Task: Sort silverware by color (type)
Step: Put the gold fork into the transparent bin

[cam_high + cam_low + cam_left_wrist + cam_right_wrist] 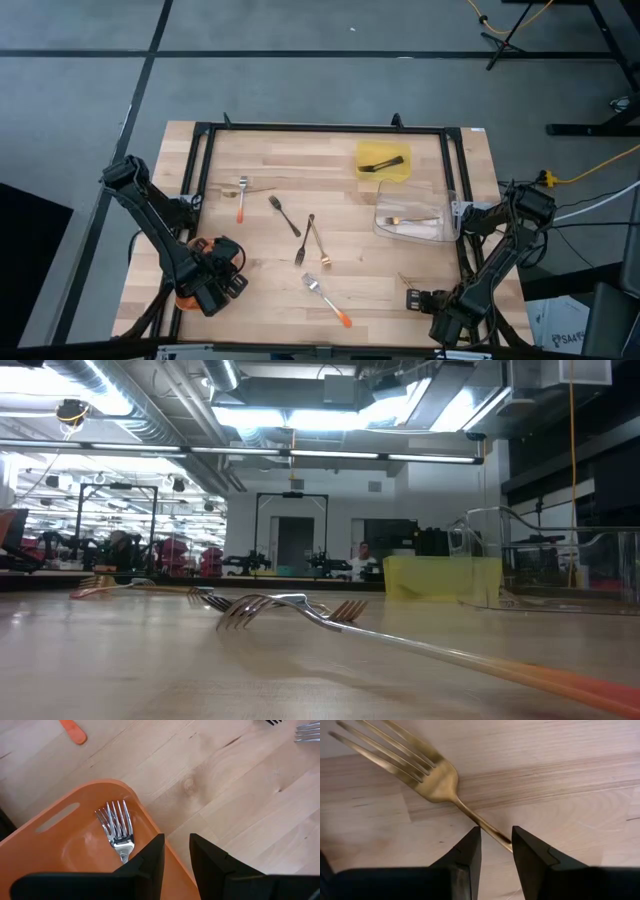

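My right gripper [496,832] is open near the table's front right [418,298] and points down. Its fingers stand on either side of the handle [492,831] of a gold fork [432,777] that lies flat on the wood. My left gripper [176,840] is open at the front left [218,283], over the rim of an orange tray [60,845]. A silver fork [116,827] lies in that tray, its handle hidden behind one finger. An orange-handled fork [241,196], two dark forks [285,215] [305,240], a gold fork [319,245] and another orange-handled fork [328,300] lie loose mid-table.
A yellow tray [383,162] holding a dark utensil stands at the back right. A clear tray [410,222] with a gold fork in it stands by the right edge. A black frame [320,128] runs around the tabletop. Bare wood lies between the loose forks and my right gripper.
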Tool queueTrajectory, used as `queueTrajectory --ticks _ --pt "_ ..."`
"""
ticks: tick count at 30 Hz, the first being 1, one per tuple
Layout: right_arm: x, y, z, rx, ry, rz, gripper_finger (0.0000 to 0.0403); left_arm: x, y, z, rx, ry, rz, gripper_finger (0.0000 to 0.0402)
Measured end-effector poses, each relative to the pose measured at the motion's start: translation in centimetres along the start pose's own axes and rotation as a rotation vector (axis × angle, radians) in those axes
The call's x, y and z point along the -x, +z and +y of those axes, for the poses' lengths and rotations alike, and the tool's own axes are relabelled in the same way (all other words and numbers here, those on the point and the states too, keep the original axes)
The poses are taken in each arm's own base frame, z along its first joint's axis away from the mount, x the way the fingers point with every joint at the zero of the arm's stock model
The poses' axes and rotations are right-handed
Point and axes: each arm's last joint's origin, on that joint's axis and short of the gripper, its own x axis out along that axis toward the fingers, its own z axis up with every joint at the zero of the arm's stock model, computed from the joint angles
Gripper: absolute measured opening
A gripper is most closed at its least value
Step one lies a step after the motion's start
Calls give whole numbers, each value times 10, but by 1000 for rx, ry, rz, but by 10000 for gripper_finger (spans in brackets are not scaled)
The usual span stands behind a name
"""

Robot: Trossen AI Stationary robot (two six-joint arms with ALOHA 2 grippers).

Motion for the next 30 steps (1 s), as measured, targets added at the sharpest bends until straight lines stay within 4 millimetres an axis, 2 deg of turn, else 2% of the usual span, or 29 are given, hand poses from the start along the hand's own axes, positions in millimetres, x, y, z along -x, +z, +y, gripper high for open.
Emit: queueTrajectory --ticks 14,25,30 --pt "-10 -5 3 0 -26 -14 96 0 0 0 0 0 0 85" --pt "-10 -5 3 -1 -34 -7 9 0 0 -1 2 -6 2 85" --pt "-10 -5 1 -4 -73 6 9 0 0 -1 3 -9 3 85"
